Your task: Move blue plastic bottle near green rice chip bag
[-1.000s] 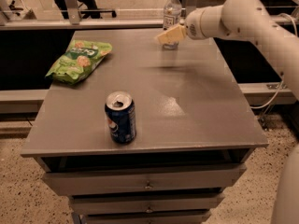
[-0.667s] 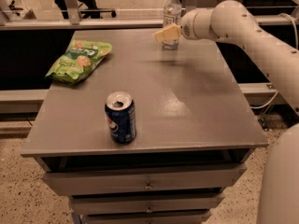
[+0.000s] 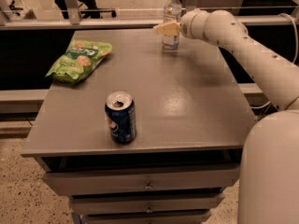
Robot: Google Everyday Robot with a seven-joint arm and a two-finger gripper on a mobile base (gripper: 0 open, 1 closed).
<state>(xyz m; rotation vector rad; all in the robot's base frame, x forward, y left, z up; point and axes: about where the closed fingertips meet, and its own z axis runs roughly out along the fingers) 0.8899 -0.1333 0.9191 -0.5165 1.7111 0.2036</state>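
Blue plastic bottle (image 3: 172, 8) partly behind tool (image 3: 163, 30)

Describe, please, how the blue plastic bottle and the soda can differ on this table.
The blue plastic bottle is tall, slim and clear; the soda can is short, stout and opaque blue. The bottle has a white cap, while the can's top looks opened. The bottle stands at the far edge of the table with the end effector by it; the can stands alone near the front. Both are upright.
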